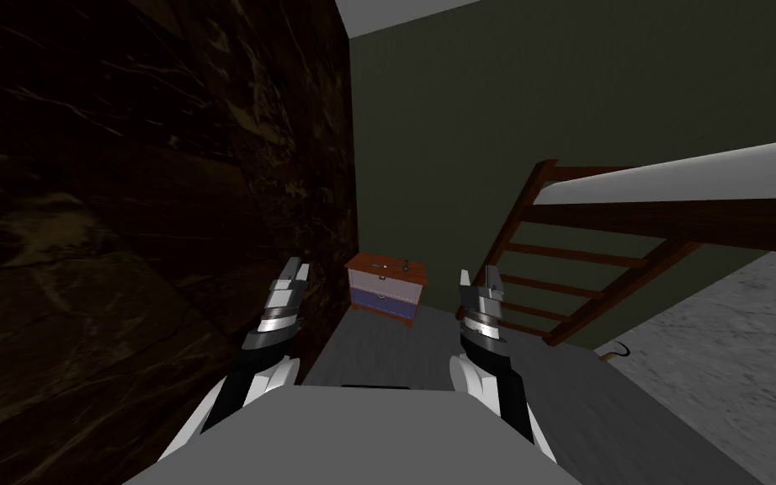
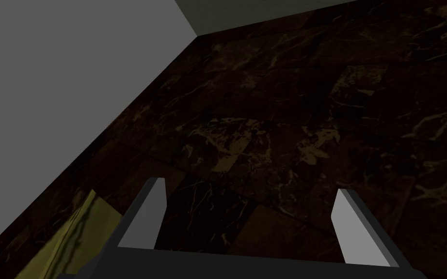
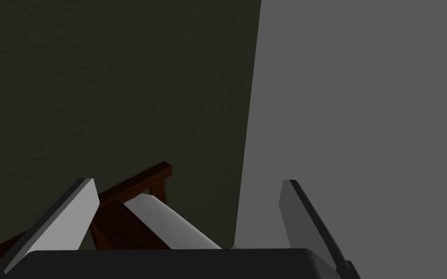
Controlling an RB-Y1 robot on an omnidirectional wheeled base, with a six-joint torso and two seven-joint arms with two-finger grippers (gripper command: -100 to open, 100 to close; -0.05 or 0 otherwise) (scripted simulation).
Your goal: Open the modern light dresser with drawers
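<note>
A dark marbled wall (image 1: 125, 210) fills the left of the frame, and a bed (image 1: 672, 178) with a red-brown frame fills the right. Between them, mid-frame and well ahead, stands the small dresser (image 1: 386, 288), which has a red-brown top and a pale drawer over a bluish one. The left gripper (image 1: 295, 271) and right gripper (image 1: 481, 276) hover with fingers apart, touching nothing.

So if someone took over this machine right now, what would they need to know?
Left tool: open, empty, raised by the dark marbled wall.
Right tool: open, empty, raised.
The small red-brown dresser with pale drawers stands ahead against the dark green wall, out of both tools' reach.
Its drawers look shut, so nothing is done.
To do: move closer, grip a drawer, pull it out.
</note>
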